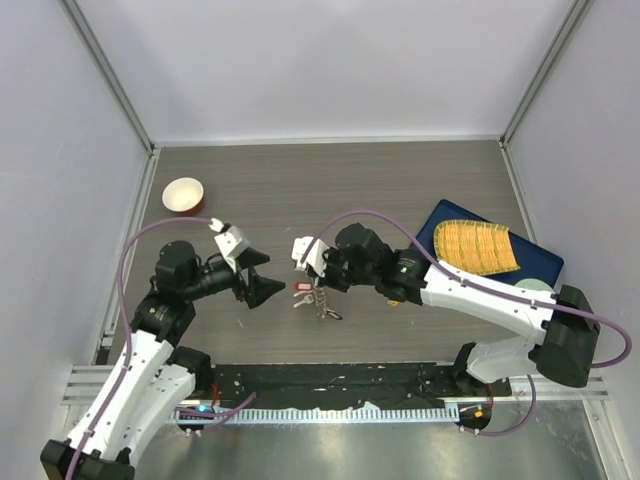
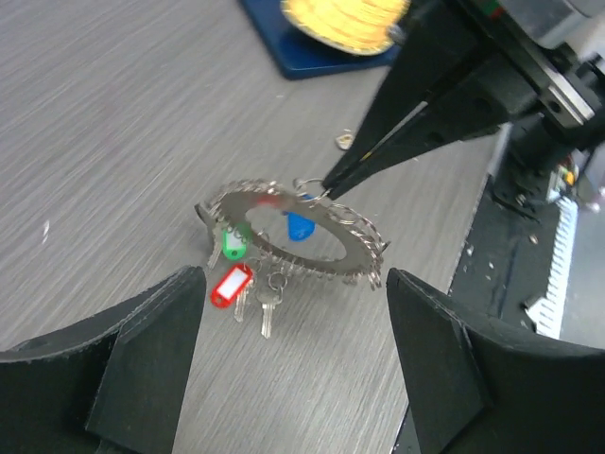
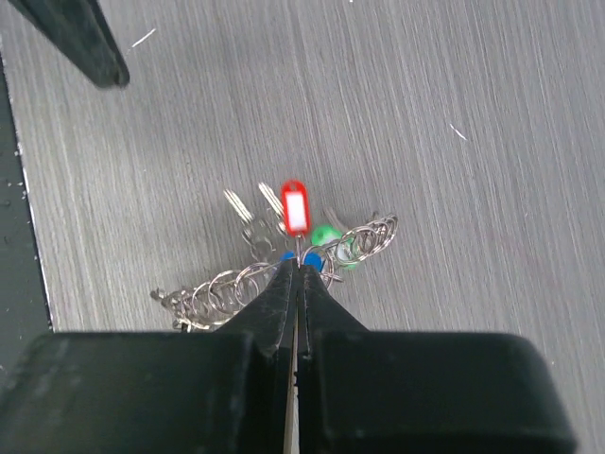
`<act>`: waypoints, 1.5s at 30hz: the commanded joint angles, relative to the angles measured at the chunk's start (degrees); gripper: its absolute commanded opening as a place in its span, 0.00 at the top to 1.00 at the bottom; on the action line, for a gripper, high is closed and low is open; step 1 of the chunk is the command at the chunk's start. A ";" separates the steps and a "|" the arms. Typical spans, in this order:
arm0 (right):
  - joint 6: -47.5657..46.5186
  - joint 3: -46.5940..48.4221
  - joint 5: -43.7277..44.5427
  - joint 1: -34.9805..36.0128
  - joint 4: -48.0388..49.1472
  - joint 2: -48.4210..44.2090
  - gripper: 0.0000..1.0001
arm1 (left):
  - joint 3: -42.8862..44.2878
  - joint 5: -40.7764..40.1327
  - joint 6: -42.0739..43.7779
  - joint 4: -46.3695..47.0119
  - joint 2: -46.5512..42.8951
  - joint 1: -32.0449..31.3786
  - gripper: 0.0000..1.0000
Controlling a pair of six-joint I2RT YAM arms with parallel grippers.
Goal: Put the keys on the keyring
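At the lower middle of the top view, two black two-finger grippers are seen facing each other over the grey wood-grain table [image 1: 400, 180]. The left gripper [image 1: 266, 277] is held wide open with nothing between its fingers [image 2: 142, 350], which frame the bottom of the left wrist view.

The right gripper [image 3: 298, 268] is pressed narrow, its two fingertips pinching the rim of one grey keyring of coiled metal wire. The keyring is held tilted at the centre of the left wrist view, gripped at its upper edge. Whether its lower edge touches the table cannot be told.

Small silver metal keys [image 2: 267, 312] are seen hanging beneath the keyring. Three coloured tags are counted, one red [image 2: 232, 284], one green [image 2: 233, 244] and one blue [image 2: 300, 227], and at least two bare blades are seen [image 3: 241, 208].

Farther back, one round red-and-white bowl [image 1: 183, 194] is set at the upper left. One dark blue tray [image 1: 530, 262] carrying one yellow ribbed object [image 1: 478, 247] is placed at the right, well apart from the keyring.
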 commanded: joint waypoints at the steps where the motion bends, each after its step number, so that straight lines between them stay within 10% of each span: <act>1: -3.81 -1.06 -4.96 0.08 3.90 -4.48 0.99 | 4.31 6.34 10.67 5.87 3.67 -5.31 0.19; 10: -3.90 -3.87 -8.31 0.08 6.45 -8.61 0.99 | 7.30 4.77 21.57 5.17 11.76 -13.49 0.21; 17: -3.81 -4.66 -9.36 0.08 7.76 -8.53 0.99 | 8.18 6.08 28.44 3.67 16.34 -15.78 0.40; 45: -3.02 -5.89 -10.24 0.08 9.61 -9.84 0.99 | 8.27 7.05 26.42 5.17 22.93 -19.21 0.90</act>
